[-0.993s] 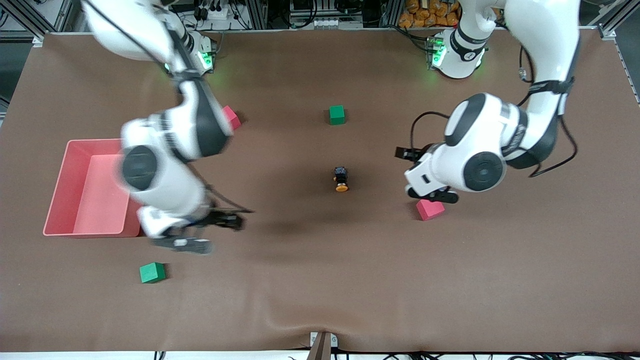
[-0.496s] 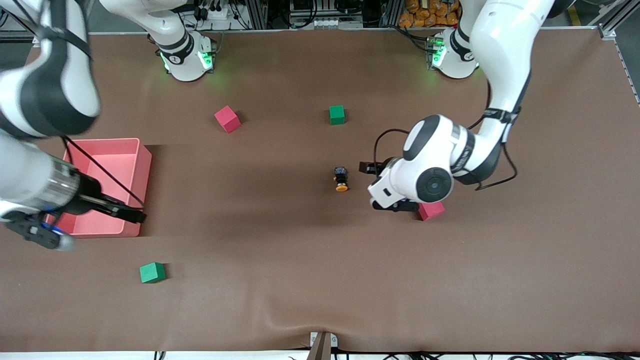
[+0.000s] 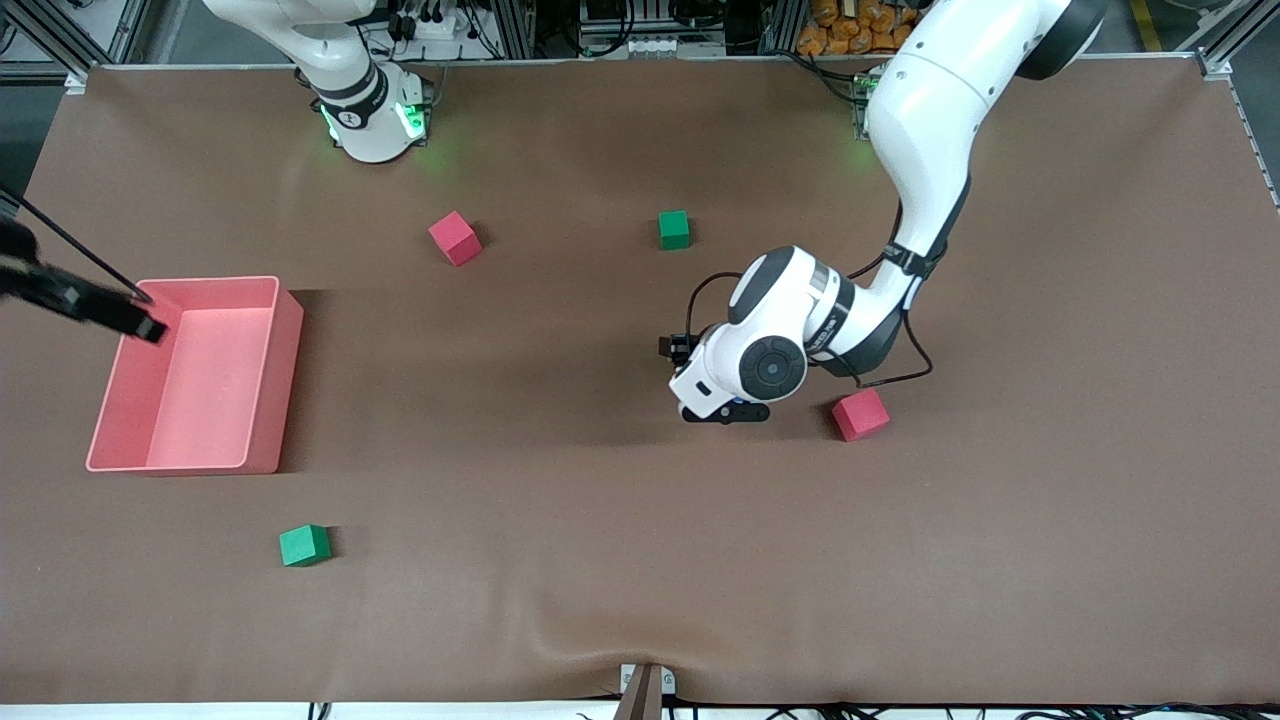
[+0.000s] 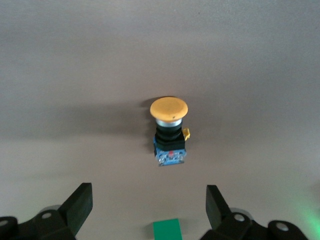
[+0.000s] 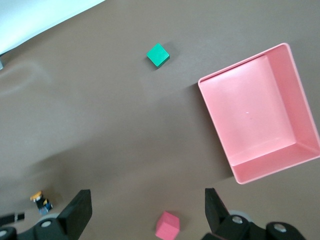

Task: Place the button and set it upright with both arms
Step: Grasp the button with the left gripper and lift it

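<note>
The button point(image 4: 169, 131) lies on its side on the brown table, with its orange cap and short black body. In the front view the left arm's hand hides it. My left gripper point(image 3: 722, 410) hangs over the button, and its fingers stand wide open and empty in the left wrist view point(image 4: 147, 196). My right gripper point(image 5: 146, 201) is open and empty, high over the right arm's end of the table. From there the button point(image 5: 40, 202) shows small. In the front view that arm's white base shows, and a dark part at the edge by the bin.
A pink bin point(image 3: 285, 330) stands at the right arm's end. Red cubes point(image 3: 455, 238) point(image 3: 861, 415) and green cubes point(image 3: 674, 229) point(image 3: 304, 545) lie about. The green cube beside the left hand is the closest to it.
The left arm has swept across from beside the red cube to over the button, covering it in the front view. The right arm has pulled away toward its end, mostly out of view.
</note>
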Tool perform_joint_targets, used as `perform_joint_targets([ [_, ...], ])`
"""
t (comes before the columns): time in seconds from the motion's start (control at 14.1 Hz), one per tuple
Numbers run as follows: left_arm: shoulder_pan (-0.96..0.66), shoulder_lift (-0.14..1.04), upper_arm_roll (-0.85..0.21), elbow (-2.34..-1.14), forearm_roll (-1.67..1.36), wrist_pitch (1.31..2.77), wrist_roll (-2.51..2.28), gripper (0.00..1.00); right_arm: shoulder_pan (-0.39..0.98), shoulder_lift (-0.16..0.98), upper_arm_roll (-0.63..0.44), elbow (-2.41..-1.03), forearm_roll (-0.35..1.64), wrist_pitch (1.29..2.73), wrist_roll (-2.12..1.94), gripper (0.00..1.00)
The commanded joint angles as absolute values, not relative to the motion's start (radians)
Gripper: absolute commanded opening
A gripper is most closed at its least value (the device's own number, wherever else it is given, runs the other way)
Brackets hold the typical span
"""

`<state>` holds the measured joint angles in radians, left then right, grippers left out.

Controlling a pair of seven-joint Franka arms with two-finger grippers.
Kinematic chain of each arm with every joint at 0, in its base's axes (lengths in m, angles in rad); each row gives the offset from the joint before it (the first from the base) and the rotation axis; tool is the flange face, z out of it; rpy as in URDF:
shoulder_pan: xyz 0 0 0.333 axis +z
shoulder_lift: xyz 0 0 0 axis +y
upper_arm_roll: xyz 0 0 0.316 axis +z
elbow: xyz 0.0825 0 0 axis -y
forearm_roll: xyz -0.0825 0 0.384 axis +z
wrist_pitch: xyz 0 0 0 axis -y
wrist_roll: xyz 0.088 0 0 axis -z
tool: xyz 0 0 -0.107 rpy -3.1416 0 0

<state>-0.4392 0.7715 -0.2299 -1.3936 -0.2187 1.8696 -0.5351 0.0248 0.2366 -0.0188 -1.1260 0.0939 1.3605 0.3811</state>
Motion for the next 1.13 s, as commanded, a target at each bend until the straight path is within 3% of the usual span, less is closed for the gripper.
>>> perform_joint_targets([
  [0.0,-0.462,0.808,-0.224,-1.359,-0.232,1.89,-0.548,1.0,0.002,0.08,0.005,-1.337,0.068,1.409,0.325,1.0],
  [0.14,-0.468,0.834,-0.222,-1.348,-0.233,1.896,-0.545,0.98,0.003,-0.056,0.005,-1.53,0.054,1.512,0.29,1.0],
  [0.28,-0.471,0.848,-0.222,-1.348,-0.233,1.914,-0.546,0.98,0.005,-0.124,0.006,-1.658,0.049,1.587,0.262,1.0],
  [0.57,-0.483,0.864,-0.222,-1.348,-0.233,1.945,-0.546,0.93,0.008,-0.124,0.072,-1.641,-0.055,1.588,0.253,1.0],
  [1.06,-0.503,0.89,-0.216,-1.351,-0.229,1.953,-0.54,0.83,-0.018,-0.068,0.061,-1.551,-0.045,1.577,0.17,1.0],
])
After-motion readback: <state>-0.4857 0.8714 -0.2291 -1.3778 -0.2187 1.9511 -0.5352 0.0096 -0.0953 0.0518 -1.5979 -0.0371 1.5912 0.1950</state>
